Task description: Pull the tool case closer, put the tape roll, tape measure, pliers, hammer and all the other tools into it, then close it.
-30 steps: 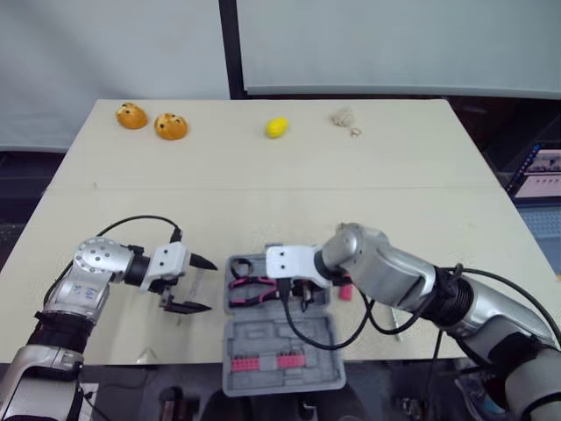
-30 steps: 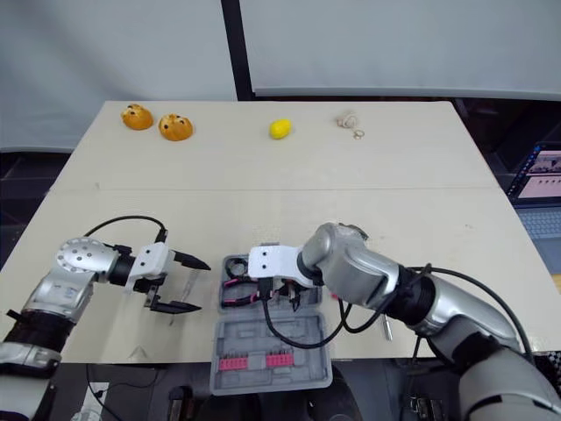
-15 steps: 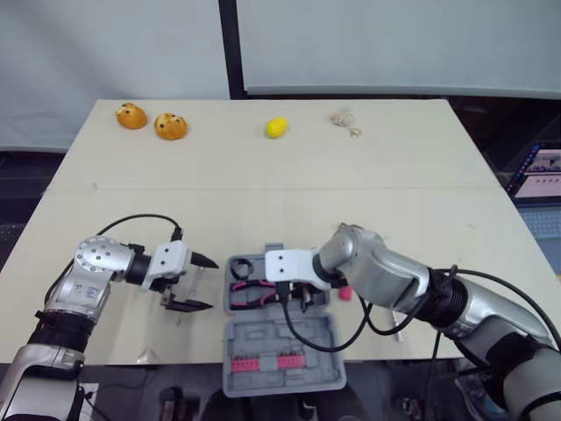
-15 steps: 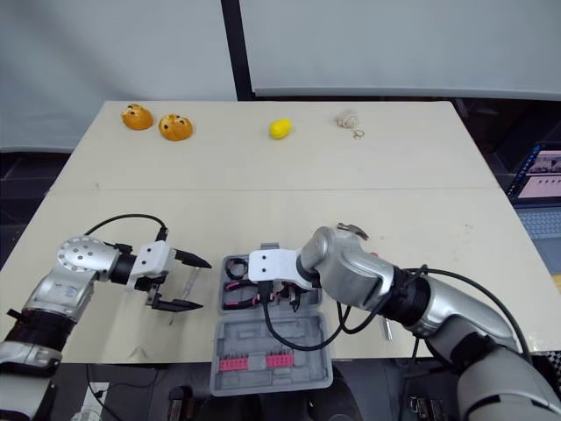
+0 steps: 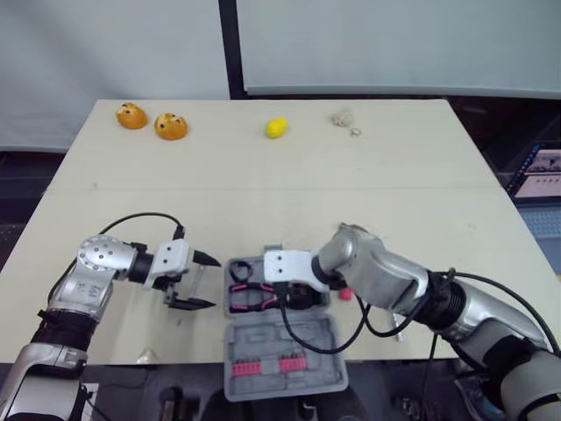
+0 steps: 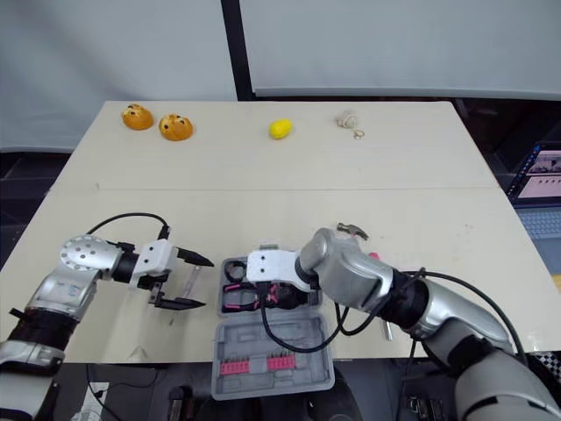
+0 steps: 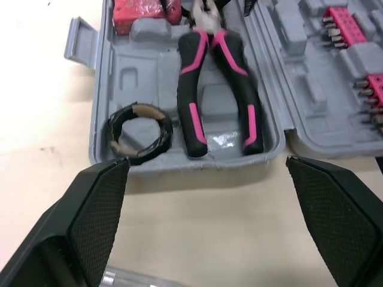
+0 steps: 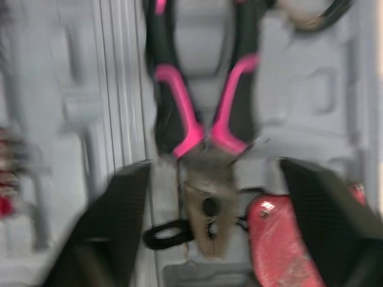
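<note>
Right claw (image 8: 213,179) is hovering, fingers spread, over the pliers (image 7: 192,89) in the tool case (image 7: 100,110) — likely seating them flat — while the left claw (image 5: 211,282) is idling open alongside.

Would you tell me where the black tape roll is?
In the left wrist view, the black tape roll lies inside the open grey tool case, beside the pink-and-black pliers, nearest the left gripper.

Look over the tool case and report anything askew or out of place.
The open tool case sits at the table front edge, and its lid juts out past that edge, partly unsupported. Inside, the pliers lie at a slant with handles spread. Nothing looks spilled or broken.
</note>
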Controlling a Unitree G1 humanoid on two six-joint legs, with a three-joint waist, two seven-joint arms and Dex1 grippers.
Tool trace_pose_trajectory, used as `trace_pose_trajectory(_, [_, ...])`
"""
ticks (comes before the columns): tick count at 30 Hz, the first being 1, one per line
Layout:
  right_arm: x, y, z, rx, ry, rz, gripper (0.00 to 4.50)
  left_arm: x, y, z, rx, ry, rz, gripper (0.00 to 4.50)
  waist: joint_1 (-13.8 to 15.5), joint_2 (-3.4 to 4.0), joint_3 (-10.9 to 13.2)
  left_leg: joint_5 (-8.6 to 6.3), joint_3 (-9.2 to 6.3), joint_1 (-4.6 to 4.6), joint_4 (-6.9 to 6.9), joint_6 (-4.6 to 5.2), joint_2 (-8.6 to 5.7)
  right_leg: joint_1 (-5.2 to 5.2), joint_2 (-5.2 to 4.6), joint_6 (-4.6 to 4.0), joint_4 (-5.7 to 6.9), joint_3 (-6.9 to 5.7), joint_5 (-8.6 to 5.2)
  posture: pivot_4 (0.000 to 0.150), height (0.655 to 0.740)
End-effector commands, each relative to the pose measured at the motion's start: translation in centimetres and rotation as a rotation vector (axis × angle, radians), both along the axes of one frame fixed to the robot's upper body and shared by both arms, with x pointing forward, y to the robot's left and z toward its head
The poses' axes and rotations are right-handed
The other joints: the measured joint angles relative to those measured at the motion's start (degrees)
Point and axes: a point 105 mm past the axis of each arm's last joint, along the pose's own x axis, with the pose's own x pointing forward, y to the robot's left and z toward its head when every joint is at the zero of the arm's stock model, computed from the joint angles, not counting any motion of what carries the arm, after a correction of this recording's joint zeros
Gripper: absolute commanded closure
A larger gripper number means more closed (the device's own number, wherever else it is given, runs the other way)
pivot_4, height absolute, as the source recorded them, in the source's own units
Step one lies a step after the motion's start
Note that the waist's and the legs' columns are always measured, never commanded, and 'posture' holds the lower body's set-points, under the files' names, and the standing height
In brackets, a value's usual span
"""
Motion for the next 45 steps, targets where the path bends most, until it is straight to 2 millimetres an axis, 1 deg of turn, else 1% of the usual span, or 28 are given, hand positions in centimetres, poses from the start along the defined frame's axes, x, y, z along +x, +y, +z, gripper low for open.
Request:
trace_pose_trajectory(1, [-0.5,-0.1,2.5,0.149,0.008,0.004,0.03,-0.1,-1.3,1.5,-0.041,-0.042,-0.036,0.0,0.06,-0.02,-0.01,0.0,0.0,0.0,0.0,0.0,0.0,0.01,0.0,0.0,0.0,0.0,0.0,0.15,0.737])
trace_pose_trajectory(4, [-0.4,-0.6,2.5,0.294,-0.015,0.029,0.03,-0.2,-1.9,2.0,-0.057,-0.048,-0.047,0.0,0.25,-0.15,-0.09,0.0,-0.05,0.02,0.0,0.0,0.0,0.07,0.0,0.0,-0.01,-0.04,0.0,0.15,0.737])
trace_pose_trajectory(7, [0.9,-0.2,2.5,0.575,-0.036,-0.039,0.03,-0.3,-2.0,2.1,-0.056,-0.048,-0.048,0.0,0.3,-0.18,-0.11,-0.01,-0.02,0.03,-0.01,0.01,-0.03,0.13,0.01,0.03,-0.11,-0.03,0.02,0.15,0.737])
trace_pose_trajectory(8, [1.1,-0.3,2.4,0.639,-0.033,-0.057,0.53,-0.3,-2.0,2.1,-0.054,-0.048,-0.048,0.0,0.13,-0.17,-0.1,0.0,-0.01,0.04,-0.01,0.0,-0.03,0.12,0.03,0.03,-0.09,-0.02,0.02,0.15,0.737])
trace_pose_trajectory(9, [1.0,-0.4,2.1,0.696,-0.034,-0.045,0.82,-0.3,-1.9,2.1,-0.051,-0.048,-0.049,0.0,0.01,-0.16,-0.1,0.01,0.07,0.05,-0.01,-0.02,-0.03,0.08,0.08,0.03,-0.02,0.07,0.02,0.15,0.737])
trace_pose_trajectory(11, [0.6,-0.6,1.4,0.775,-0.025,-0.029,1.83,-0.3,-1.7,2.2,-0.046,-0.047,-0.049,0.0,-0.01,-0.15,-0.09,0.03,0.09,0.08,-0.02,-0.06,-0.01,0.06,0.13,0.03,0.0,0.11,0.01,0.15,0.737])
trace_pose_trajectory(12, [0.5,-0.6,0.9,0.802,-0.015,-0.026,2.24,-0.3,-1.7,2.2,-0.045,-0.046,-0.048,0.0,0.01,-0.16,-0.09,0.03,0.09,0.08,-0.02,-0.06,0.0,0.07,0.12,0.03,0.0,0.11,0.01,0.15,0.737])
trace_pose_trajectory(14, [0.4,-0.5,-0.2,0.829,0.018,-0.041,3.27,-0.3,-1.4,2.3,-0.04,-0.046,-0.044,0.0,0.0,-0.16,-0.09,0.03,0.09,0.1,-0.02,-0.06,0.0,0.09,0.12,0.03,-0.01,0.11,0.01,0.15,0.737])
trace_pose_trajectory(16, [0.5,-0.3,-1.2,0.829,0.035,-0.066,4.2,-0.3,-1.2,2.3,-0.034,-0.045,-0.04,0.0,-0.04,-0.14,-0.09,0.03,0.09,0.11,-0.02,-0.06,0.01,0.08,0.13,0.03,0.0,0.13,0.01,0.15,0.737])
trace_pose_trajectory(17, [0.7,-0.1,-1.7,0.823,0.035,-0.075,4.49,-0.3,-1.1,2.3,-0.032,-0.045,-0.038,0.0,-0.05,-0.14,-0.08,0.03,0.1,0.11,-0.02,-0.06,0.01,0.07,0.13,0.03,0.01,0.14,0.01,0.15,0.737])
trace_pose_trajectory(19, [0.8,0.0,-2.6,0.794,0.041,-0.089,4.49,-0.3,-0.9,2.4,-0.028,-0.042,-0.035,0.0,-0.01,-0.14,-0.09,0.03,0.1,0.13,-0.02,-0.06,0.01,0.08,0.12,0.02,0.02,0.16,0.01,0.15,0.737])
trace_pose_trajectory(22, [1.4,-0.3,-4.8,0.686,0.027,-0.132,4.49,-0.4,-0.8,2.3,-0.025,-0.042,-0.032,0.0,0.01,-0.14,-0.09,0.03,0.1,0.12,-0.02,-0.06,0.0,0.08,0.1,0.02,0.02,0.16,0.01,0.15,0.737])
trace_pose_trajectory(24, [1.2,-0.5,-5.8,0.649,0.056,-0.145,4.49,-0.3,-0.9,2.3,-0.027,-0.046,-0.028,0.0,0.03,-0.14,-0.09,0.03,0.1,0.12,-0.02,-0.06,0.0,0.08,0.1,0.02,0.02,0.16,0.01,0.15,0.737])
trace_pose_trajectory(26, [0.9,-0.5,-6.3,0.633,0.075,-0.146,4.49,-0.2,-0.9,2.3,-0.029,-0.048,-0.025,0.0,0.07,-0.15,-0.1,0.03,0.1,0.13,-0.02,-0.06,0.0,0.08,0.09,0.02,0.02,0.17,0.01,0.15,0.737])
trace_pose_trajectory(28, [0.8,-0.9,-7.7,0.566,0.097,-0.167,4.49,0.0,-1.0,2.3,-0.032,-0.048,-0.022,0.0,0.05,-0.14,-0.1,0.03,0.1,0.15,-0.02,-0.06,0.01,0.1,0.09,0.02,0.02,0.16,0.01,0.15,0.737])
trace_pose_trajectory(31, [0.3,-3.7,-12.7,0.285,0.154,-0.274,4.49,0.2,-1.3,2.4,-0.045,-0.05,-0.026,0.0,-0.06,-0.09,-0.31,0.03,0.1,0.2,-0.02,-0.06,0.01,0.12,0.1,0.02,0.03,0.17,0.01,0.15,0.737])
trace_pose_trajectory(32, [0.0,-4.4,-13.5,0.226,0.151,-0.268,4.49,0.3,-1.4,2.4,-0.05,-0.053,-0.027,0.0,-0.04,-0.1,-0.5,0.03,0.11,0.27,-0.02,-0.06,0.01,0.17,0.1,0.01,0.04,0.19,0.0,0.15,0.737])
trace_pose_trajectory(33, [-0.2,-4.7,-13.8,0.206,0.146,-0.264,4.49,0.4,-1.5,2.4,-0.056,-0.055,-0.026,0.0,0.01,-0.11,-0.74,0.03,0.12,0.4,-0.03,-0.06,0.01,0.29,0.1,-0.01,0.04,0.19,-0.01,0.15,0.737])
trace_pose_trajectory(34, [-0.2,-4.8,-13.8,0.207,0.142,-0.267,4.49,0.5,-1.6,2.4,-0.061,-0.055,-0.024,0.0,0.03,-0.1,-0.77,0.02,0.1,0.63,-0.09,-0.06,0.02,0.56,0.11,-0.05,-0.02,0.15,-0.03,0.15,0.737])
trace_pose_trajectory(35, [-0.2,-4.8,-13.8,0.211,0.14,-0.271,4.49,0.6,-1.6,2.4,-0.065,-0.056,-0.022,0.0,0.08,-0.06,-1.07,-0.01,0.09,1.06,-0.22,-0.08,0.04,1.02,0.11,-0.09,-0.15,0.13,-0.07,0.15,0.737])
trace_pose_trajectory(36, [0.0,-4.6,-13.4,0.24,0.126,-0.276,4.49,0.6,-1.6,2.4,-0.067,-0.055,-0.021,0.0,0.17,-0.06,-1.3,-0.05,0.05,1.29,-0.34,-0.08,0.05,1.26,0.12,-0.11,-0.29,0.1,-0.09,0.15,0.737])
trace_pose_trajectory(39, [0.9,-3.2,-10.7,0.411,0.064,-0.268,4.49,0.7,-1.7,2.3,-0.071,-0.057,-0.018,0.0,0.57,-0.14,-1.59,-0.08,0.01,1.4,-0.39,-0.05,0.04,1.4,0.11,-0.11,-0.36,0.07,-0.09,0.15,0.737])
trace_pose_trajectory(40, [1.2,-2.5,-8.6,0.508,0.009,-0.242,4.49,0.8,-1.7,2.4,-0.084,-0.059,-0.011,0.0,0.73,-0.13,-1.59,-0.08,0.01,1.38,-0.38,-0.05,0.05,1.4,0.11,-0.11,-0.36,0.06,-0.09,0.15,0.737])
trace_pose_trajectory(41, [1.4,-2.3,-7.0,0.577,-0.028,-0.227,4.49,0.9,-1.8,2.4,-0.1,-0.064,-0.002,0.0,1.04,-0.13,-1.58,-0.08,0.01,1.35,-0.38,-0.05,0.04,1.37,0.1,-0.11,-0.36,0.07,-0.09,0.15,0.737])
trace_pose_trajectory(42, [1.5,-2.4,-4.8,0.652,-0.061,-0.217,4.49,1.0,-1.8,2.5,-0.121,-0.077,0.017,0.0,1.21,-0.1,-1.56,-0.08,0.01,1.28,-0.37,-0.06,0.04,1.29,0.1,-0.11,-0.36,0.07,-0.09,0.15,0.737])
trace_pose_trajectory(44, [1.3,-3.4,-2.0,0.723,-0.109,-0.202,4.49,1.0,-1.6,2.4,-0.151,-0.097,0.049,0.0,1.53,0.07,-1.41,-0.09,0.02,0.95,-0.29,-0.04,0.03,1.03,0.08,-0.07,-0.34,0.09,-0.07,0.15,0.737])
trace_pose_trajectory(45, [1.0,-4.4,-0.7,0.741,-0.125,-0.206,4.49,0.7,-1.3,2.4,-0.173,-0.082,0.067,0.0,1.53,0.1,-1.34,-0.1,0.03,0.89,-0.25,-0.01,0.03,0.95,0.08,-0.07,-0.34,0.1,-0.07,0.15,0.737])
